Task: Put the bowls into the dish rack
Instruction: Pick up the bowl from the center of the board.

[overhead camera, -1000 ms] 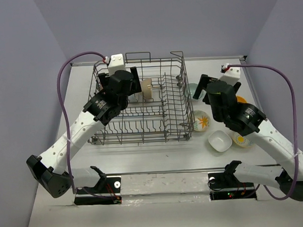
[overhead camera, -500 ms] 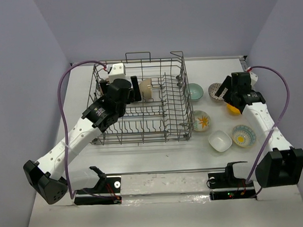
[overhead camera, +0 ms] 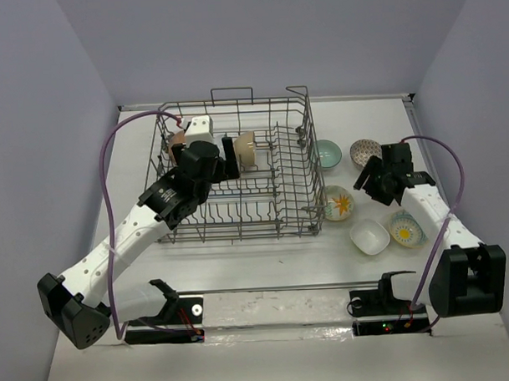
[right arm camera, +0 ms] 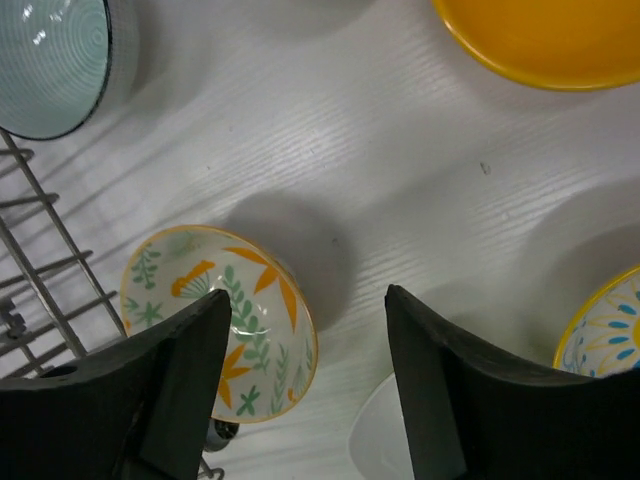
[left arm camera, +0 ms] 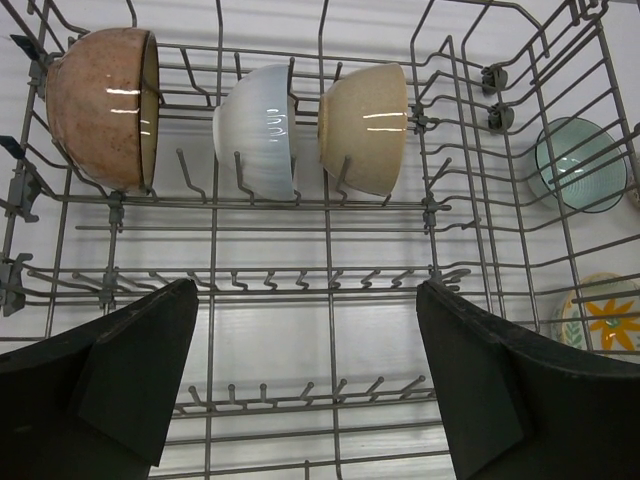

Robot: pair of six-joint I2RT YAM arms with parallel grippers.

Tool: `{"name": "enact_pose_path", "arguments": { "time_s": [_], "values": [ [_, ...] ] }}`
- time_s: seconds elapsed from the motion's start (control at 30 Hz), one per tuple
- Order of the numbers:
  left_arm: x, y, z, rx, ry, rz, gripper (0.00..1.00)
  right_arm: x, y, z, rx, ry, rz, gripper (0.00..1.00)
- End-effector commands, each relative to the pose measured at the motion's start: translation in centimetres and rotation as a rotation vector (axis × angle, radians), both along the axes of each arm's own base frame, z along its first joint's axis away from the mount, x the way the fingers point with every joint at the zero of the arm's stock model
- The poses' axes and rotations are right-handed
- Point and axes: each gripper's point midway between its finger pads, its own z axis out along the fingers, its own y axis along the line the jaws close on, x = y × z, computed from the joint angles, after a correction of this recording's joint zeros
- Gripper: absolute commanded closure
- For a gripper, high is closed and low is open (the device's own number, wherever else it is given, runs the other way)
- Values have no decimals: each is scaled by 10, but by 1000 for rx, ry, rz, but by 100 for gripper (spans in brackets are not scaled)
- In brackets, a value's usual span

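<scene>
Hovering wide open and empty, the left gripper (left arm camera: 305, 300) hangs over the grey wire dish rack (overhead camera: 312, 155). The right gripper (right arm camera: 308, 300) is partly closed and empty. It has swung down from the orange-yellow ceramic bowl (right arm camera: 540, 40) to beside the leaf-patterned ceramic bowl (right arm camera: 250, 310). In the rack a speckled brown bowl (left arm camera: 100, 105), a white ribbed bowl (left arm camera: 255, 130) and a cream bowl (left arm camera: 365, 128) stand on edge in a row, mouths to the right in the left wrist view.

The top external view looks down from behind the arms over the whole surface (overhead camera: 265, 257). The left wrist view peers closely into the dish rack (left arm camera: 327, 240); the right wrist view faces down, near the surface. Both wrist views share the leaf-patterned bowl (right arm camera: 220, 320) and the teal bowl (right arm camera: 50, 60)
</scene>
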Motion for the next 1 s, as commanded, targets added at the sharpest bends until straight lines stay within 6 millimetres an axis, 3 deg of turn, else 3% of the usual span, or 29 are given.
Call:
{"name": "enact_pose_path", "arguments": {
  "time_s": [0.0,0.2,0.4,0.53,0.97],
  "values": [
    [-3,-4,18,-77,-57,-11,1,-3,9,-1,29,-36,65,33],
    [-3,-6,16,-85,-55,-21,1,-9,11,-22,34,1,85,37],
    [-3,-9,6,-85,-35,-25,1,-6,18,-32,33,8,107,39],
    [-3,-10,3,-89,-29,-25,1,-5,33,-36,56,9,151,40],
    [-1,-19,-5,-99,-4,-49,1,-10,38,-57,71,39,164,48]
  ]
}}
